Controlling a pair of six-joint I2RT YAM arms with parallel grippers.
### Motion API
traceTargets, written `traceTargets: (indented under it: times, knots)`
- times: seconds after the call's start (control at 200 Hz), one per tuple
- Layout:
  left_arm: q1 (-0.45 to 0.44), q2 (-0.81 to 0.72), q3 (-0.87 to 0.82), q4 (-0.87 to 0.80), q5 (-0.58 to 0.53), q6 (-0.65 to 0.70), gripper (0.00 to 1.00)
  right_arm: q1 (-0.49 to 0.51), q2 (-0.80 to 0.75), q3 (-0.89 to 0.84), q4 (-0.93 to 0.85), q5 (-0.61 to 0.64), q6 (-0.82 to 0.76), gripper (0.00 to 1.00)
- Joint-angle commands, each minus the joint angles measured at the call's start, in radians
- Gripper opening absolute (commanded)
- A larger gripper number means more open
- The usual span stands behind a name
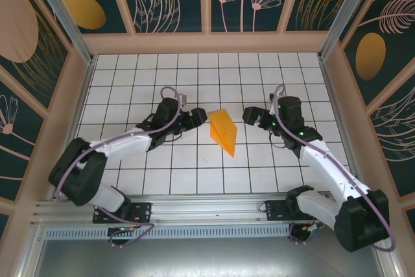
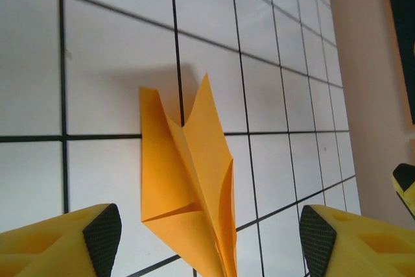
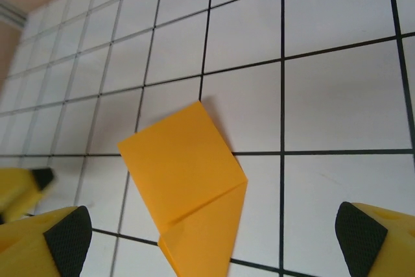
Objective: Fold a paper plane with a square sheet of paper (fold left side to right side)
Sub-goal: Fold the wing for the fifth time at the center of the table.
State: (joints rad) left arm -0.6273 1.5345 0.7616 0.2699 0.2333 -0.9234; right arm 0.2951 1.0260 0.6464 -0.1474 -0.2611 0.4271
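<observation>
The paper plane [image 1: 222, 132] (only half made, a pointed orange wedge with one flap raised) lay on the tiled table [image 1: 130, 82]. The left gripper [image 1: 198, 119] stood just left of it and the right gripper [image 1: 250, 117] just right, both open and holding nothing. This looked like a gap between folds. The next move would probably need one gripper to pinch the left flap while the other pressed the paper down.

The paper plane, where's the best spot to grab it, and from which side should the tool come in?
Probably the raised flap of the paper plane, pinched from above by the left tool, which sits open to the left of it. That flap stands up off the table in the left wrist view; the rest lies flat, offering little to get under.
</observation>
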Motion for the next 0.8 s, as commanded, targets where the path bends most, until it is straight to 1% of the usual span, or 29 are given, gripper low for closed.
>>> traceTargets:
  times: [0.0, 0.09, 0.13, 0.21, 0.265, 0.32, 0.375, 0.455, 0.51, 0.58, 0.626, 0.676, 0.796]
  knots:
    - [-0.024, 0.099, 0.062, 0.118, 0.055, -0.041, 0.75, -0.067, -0.032, -0.072, 0.177, -0.214, 0.08, 0.99]
    - [-0.041, 0.173, 0.105, 0.128, 0.059, -0.05, 0.73, -0.098, -0.033, -0.095, 0.175, -0.24, 0.077, 0.99]
    - [-0.046, 0.231, 0.126, 0.127, 0.058, -0.05, 0.72, -0.104, -0.033, -0.101, 0.174, -0.25, 0.072, 0.99]
    - [-0.048, 0.3, 0.164, 0.138, 0.07, -0.051, 0.68, -0.11, -0.03, -0.106, 0.169, -0.257, 0.064, 0.99]
    - [-0.048, 0.338, 0.182, 0.159, 0.081, -0.054, 0.62, -0.111, -0.027, -0.106, 0.166, -0.259, 0.053, 0.99]
    - [-0.048, 0.369, 0.201, 0.174, 0.09, -0.051, 0.54, -0.111, -0.018, -0.106, 0.16, -0.259, 0.042, 0.99]
    - [-0.047, 0.386, 0.205, 0.194, 0.088, -0.047, 0.42, -0.111, -0.006, -0.104, 0.155, -0.265, 0.032, 0.99]
    - [-0.047, 0.382, 0.2, 0.204, 0.07, -0.027, 0.25, -0.111, 0.021, -0.096, 0.152, -0.269, 0.018, 0.98]
    - [-0.045, 0.365, 0.183, 0.217, 0.067, -0.005, 0.18, -0.109, 0.044, -0.09, 0.158, -0.278, 0.001, 0.97]
    - [-0.041, 0.331, 0.156, 0.231, 0.076, 0.042, 0.1, -0.109, 0.083, -0.084, 0.187, -0.324, -0.024, 0.95]
    - [-0.034, 0.307, 0.129, 0.246, 0.091, 0.073, 0.07, -0.109, 0.11, -0.079, 0.211, -0.362, -0.041, 0.94]
    - [-0.024, 0.28, 0.103, 0.261, 0.124, 0.105, 0.05, -0.11, 0.147, -0.076, 0.25, -0.423, -0.066, 0.9]
    - [0.007, 0.222, 0.029, 0.326, 0.221, 0.152, 0.02, -0.111, 0.238, -0.073, 0.361, -0.548, -0.079, 0.83]
